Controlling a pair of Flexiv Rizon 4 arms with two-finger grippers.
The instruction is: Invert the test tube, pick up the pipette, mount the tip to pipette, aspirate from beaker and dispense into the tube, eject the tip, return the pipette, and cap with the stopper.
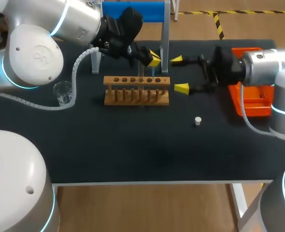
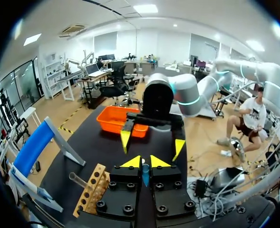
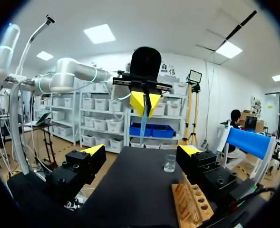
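1. Test tube (image 3: 143,124) job, read L to R across the table (image 1: 132,150). Tube itself is at item 3.
2. Far L: beaker (image 1: 63,93), upright, well apart from the other items. Nothing near it, so I judge the aspirate step not begun.
3. L gripper (image 1: 153,60): fingers narrow, pinched on the pipette from both sides. Pipette hangs roughly vert. below the yellow tips, above the R half of the rack (image 1: 136,81); the tube stands in a hole. Which end is up: can't tell.
4. The rack is wooden w/ a row of holes on top. It sits under and just in front of L gripper.
5. R gripper (image 1: 179,73): wide open, holding nothing. It is just R of the rack, facing L gripper, near the pipette but apart from it.
6. Stopper (image 1: 198,121): small, white, loose on the table in front of R gripper, well apart from the tube. Capping not done.
7. Far R: orange bin (image 1: 235,99) at the table's edge. Pipette can't be made out in it.
8. Progress (judgement): step 2, the pipette pickup, is done. R gripper's pos. suggests a hand-over of the pipette may follow. Left to do: tip mount, aspirate, dispense, eject, return, cap, i.e. most.
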